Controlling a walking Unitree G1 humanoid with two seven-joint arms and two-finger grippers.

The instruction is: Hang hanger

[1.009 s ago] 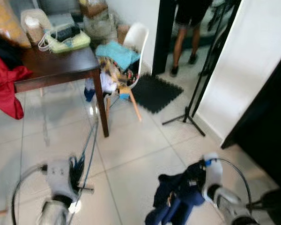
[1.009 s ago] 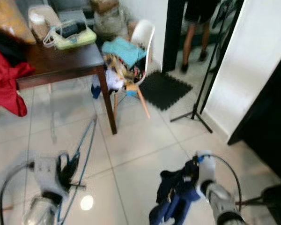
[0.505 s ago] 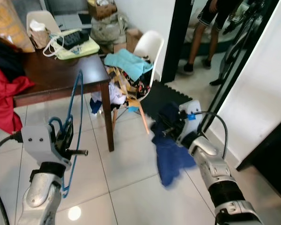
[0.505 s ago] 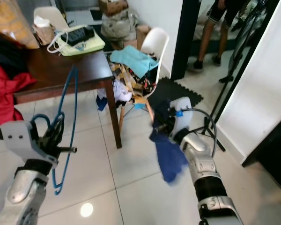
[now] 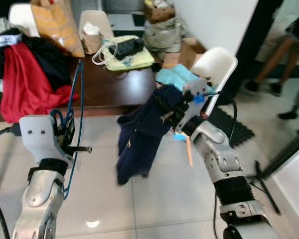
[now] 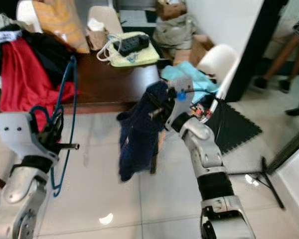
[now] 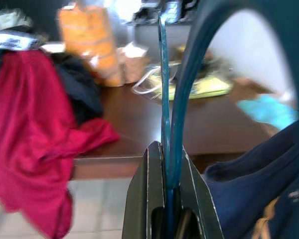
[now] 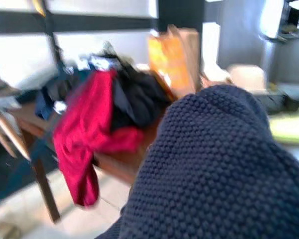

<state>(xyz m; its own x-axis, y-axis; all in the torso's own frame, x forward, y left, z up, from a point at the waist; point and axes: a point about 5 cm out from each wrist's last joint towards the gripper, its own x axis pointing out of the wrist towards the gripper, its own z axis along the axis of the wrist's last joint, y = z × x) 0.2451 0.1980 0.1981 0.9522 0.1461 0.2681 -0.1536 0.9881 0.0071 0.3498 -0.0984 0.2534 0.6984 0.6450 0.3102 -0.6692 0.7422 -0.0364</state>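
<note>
Left wrist view gives me the clearest read: my left gripper is pinched tight on the thin blue hanger, which stands nearly upright in front of the dark wooden surface. I judge the hanger light and stiff, a thin wire or plastic loop that may twist or swing if held far from its hook, so the present hold at the neck, right by the hook, looks workable.

My right gripper is raised at mid-height and pinching a navy knitted garment, which hangs limp from it above the tiled floor. The cloth is soft and floppy and will drape wherever it is let go; I'd want it taken near the collar or shoulder. The right fingers are closed on the knit, though the right wrist view is mostly blocked by that same fabric.

Red clothing lies heaped on the surface, with a white chair behind. A person's legs are cut off at the edge. Any rail or hook for hanging I cannot make out.
</note>
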